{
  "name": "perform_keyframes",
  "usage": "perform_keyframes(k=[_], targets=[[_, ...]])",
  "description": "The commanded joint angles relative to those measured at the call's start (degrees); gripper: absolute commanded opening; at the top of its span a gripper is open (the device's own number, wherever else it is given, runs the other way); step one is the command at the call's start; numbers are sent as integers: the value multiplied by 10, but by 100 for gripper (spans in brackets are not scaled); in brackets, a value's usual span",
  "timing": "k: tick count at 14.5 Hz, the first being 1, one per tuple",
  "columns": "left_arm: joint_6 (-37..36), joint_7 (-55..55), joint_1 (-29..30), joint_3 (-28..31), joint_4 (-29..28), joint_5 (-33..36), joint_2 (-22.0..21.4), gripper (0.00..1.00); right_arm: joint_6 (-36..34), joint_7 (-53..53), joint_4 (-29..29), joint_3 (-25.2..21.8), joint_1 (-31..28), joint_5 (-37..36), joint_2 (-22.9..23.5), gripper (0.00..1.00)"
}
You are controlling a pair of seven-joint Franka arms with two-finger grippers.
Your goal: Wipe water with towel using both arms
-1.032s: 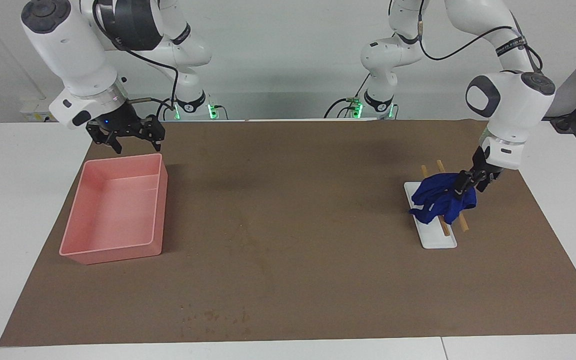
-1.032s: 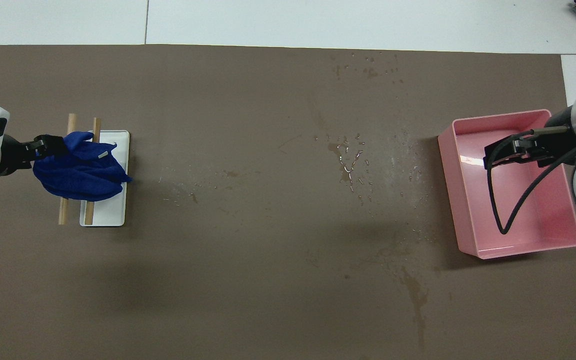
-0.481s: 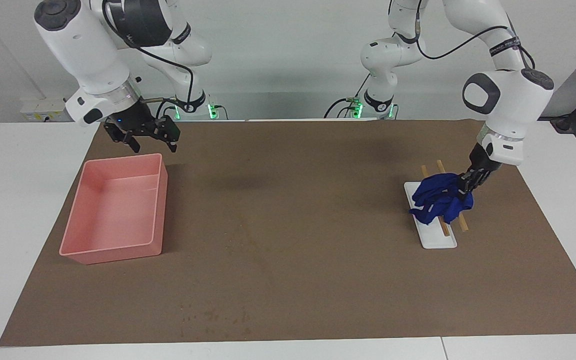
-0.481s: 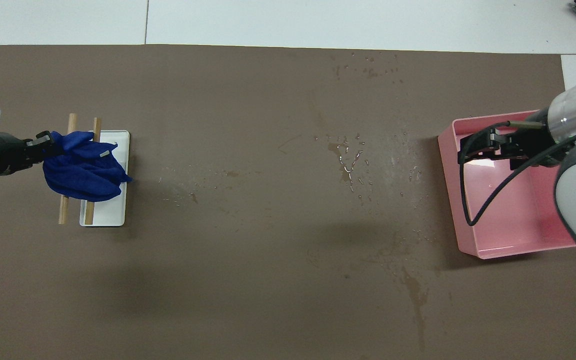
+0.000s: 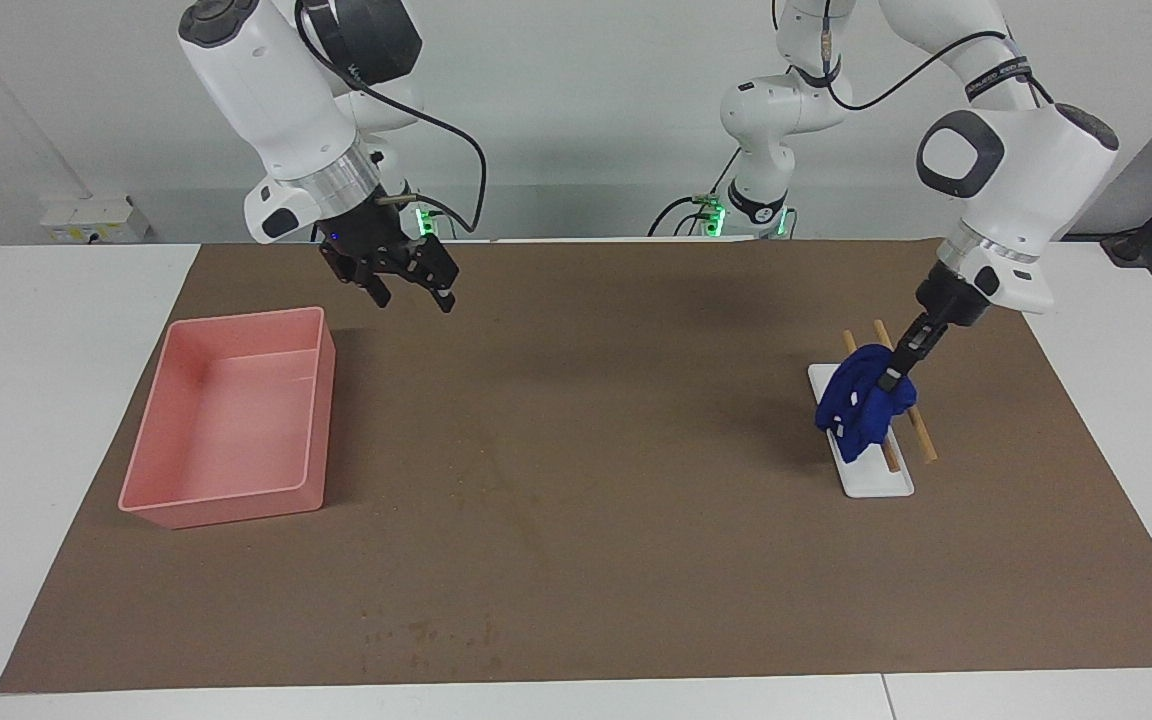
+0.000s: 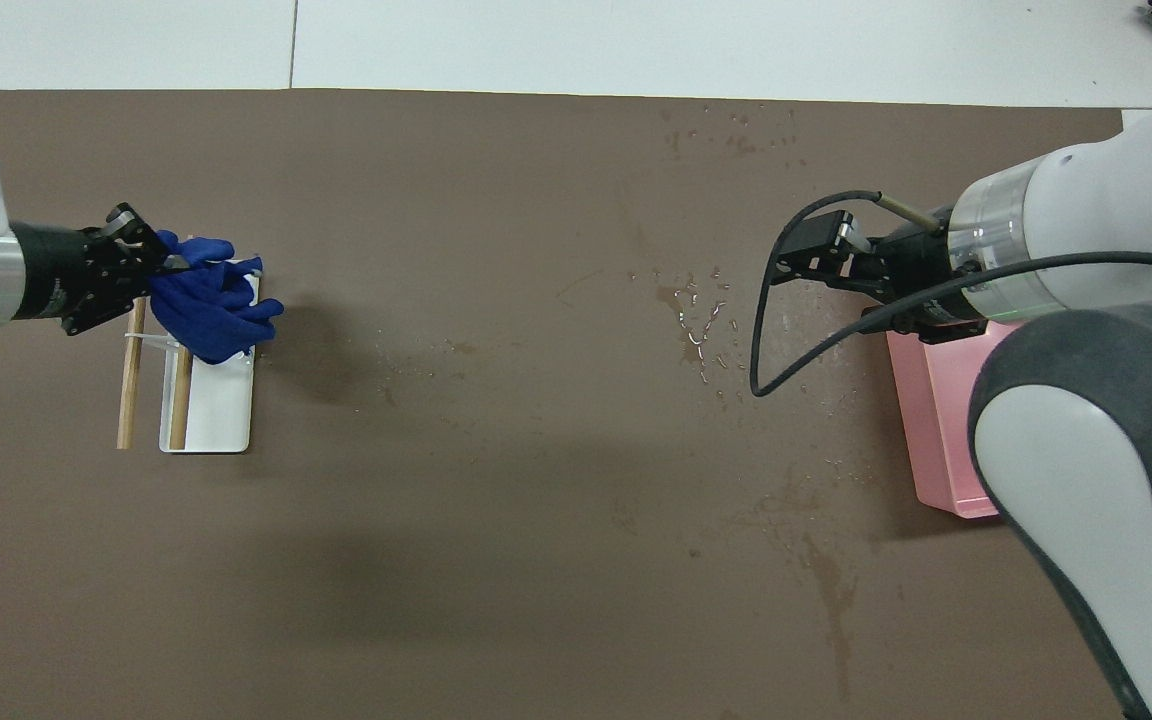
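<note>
The left gripper (image 5: 893,378) has its jaws pinched tight on the upper edge of the towel (image 5: 864,405), gathering the blue cloth into a hanging bunch over the white rack (image 5: 876,474) at the left arm's end of the table (image 5: 576,480); the lower folds seem to brush the rack and its two wooden sticks (image 5: 911,430), though whether they rest on it or hang just free I cannot tell; gripping the cloth by one edge lets the rest drape down, which should give a loose pad to drag across the mat. The right gripper (image 5: 403,285) hangs in the air with its jaws spread wide and holding nothing, over the brown mat (image 5: 576,560) just beside the pink tray (image 5: 226,420) toward the middle of the table; it looks placed there to meet the cloth partway, since the task calls for both arms. The water (image 6: 701,330) shows in the overhead view as scattered glinting drops on the mat, between the rack and the tray and closer to the tray; the towel is well apart from them, so no wiping has begun, and the next step, in my judgement, is to carry the cloth across to the wet patch.
</note>
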Motion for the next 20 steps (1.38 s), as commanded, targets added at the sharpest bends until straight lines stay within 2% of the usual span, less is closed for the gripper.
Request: perform_keyframes(k=[1,3,7,10,14,17,20], targets=[[-47,-217,-71,6,29,-8,-11,0,73,101,-39,2,16,57,-18,100],[-37,-407,-118,6,37,-4,-8,0,136,179,-54,2,40,121,-14,100],[-38,-577,-176,-3,46,-11,-5,0,298,323,-109,2,109,179,-10,100],[-9,-624,-209,-6,49,-58,-4,0,311,346,-114,2,112,267,5,100],[38,-655,-236,-9,48,-63,-7,0,314,358,-115,2,122,360,44,100],[86,-683,-237,-21,49,-64,-10,0,332,358,-118,2,143,393,73,100],[124,-694,-242,-35,46,-65,-10,0,350,351,-127,2,156,393,75,100]])
